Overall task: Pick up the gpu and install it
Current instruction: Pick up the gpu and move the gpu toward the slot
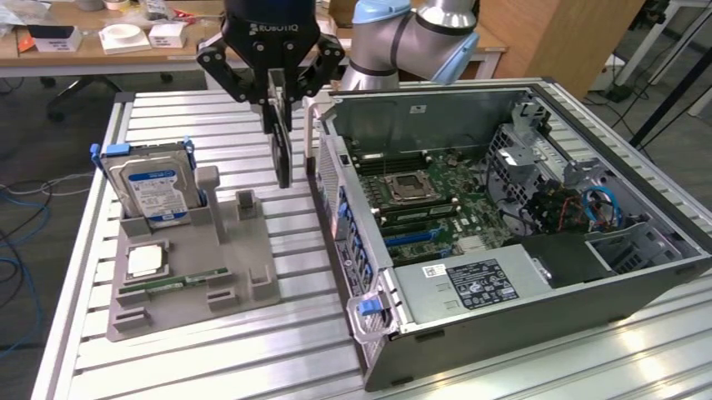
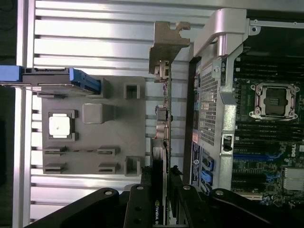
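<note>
Half done: the gripper point(image 1: 277, 112), fingers part-closed on the gpu point(image 1: 283, 162), holds it in the air just beside the open computer case point(image 1: 501, 337); it is not yet installed inside that case.

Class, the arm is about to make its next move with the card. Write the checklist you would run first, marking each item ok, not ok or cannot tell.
1. gpu clamped in the gripper: ok.
2. gpu clear of the grey holder: ok.
3. Computer case open, motherboard exposed: ok.
4. gpu seated in a slot: not ok, it hangs outside the case.
5. Target slot unobstructed: cannot tell.
6. Hard drive upright in the holder, away from the card: ok.
</note>
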Robot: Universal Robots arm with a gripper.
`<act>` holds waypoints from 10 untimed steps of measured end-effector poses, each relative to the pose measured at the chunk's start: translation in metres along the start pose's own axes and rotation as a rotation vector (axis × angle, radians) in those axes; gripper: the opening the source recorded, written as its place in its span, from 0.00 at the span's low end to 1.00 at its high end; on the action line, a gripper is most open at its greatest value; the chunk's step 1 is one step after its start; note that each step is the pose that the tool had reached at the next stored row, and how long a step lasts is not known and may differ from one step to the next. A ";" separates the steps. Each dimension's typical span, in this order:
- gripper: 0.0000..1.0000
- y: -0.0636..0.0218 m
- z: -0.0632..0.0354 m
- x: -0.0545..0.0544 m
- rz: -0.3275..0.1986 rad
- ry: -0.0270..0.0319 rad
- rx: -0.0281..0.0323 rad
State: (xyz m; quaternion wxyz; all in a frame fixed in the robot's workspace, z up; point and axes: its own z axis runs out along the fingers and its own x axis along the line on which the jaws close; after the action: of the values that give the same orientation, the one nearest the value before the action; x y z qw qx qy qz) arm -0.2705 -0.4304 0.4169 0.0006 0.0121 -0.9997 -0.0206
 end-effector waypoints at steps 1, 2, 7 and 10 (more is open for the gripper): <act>0.26 0.0000 -0.0008 0.000 0.000 -0.0001 -0.0001; 0.26 0.0001 -0.0015 0.000 0.000 -0.0002 -0.0001; 0.26 0.0000 -0.0022 -0.004 0.000 -0.0001 -0.0001; 0.26 -0.0001 -0.0022 -0.010 0.000 -0.0001 -0.0001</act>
State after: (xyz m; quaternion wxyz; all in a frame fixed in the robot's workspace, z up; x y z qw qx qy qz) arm -0.2609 -0.4304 0.4191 0.0005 0.0121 -0.9997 -0.0207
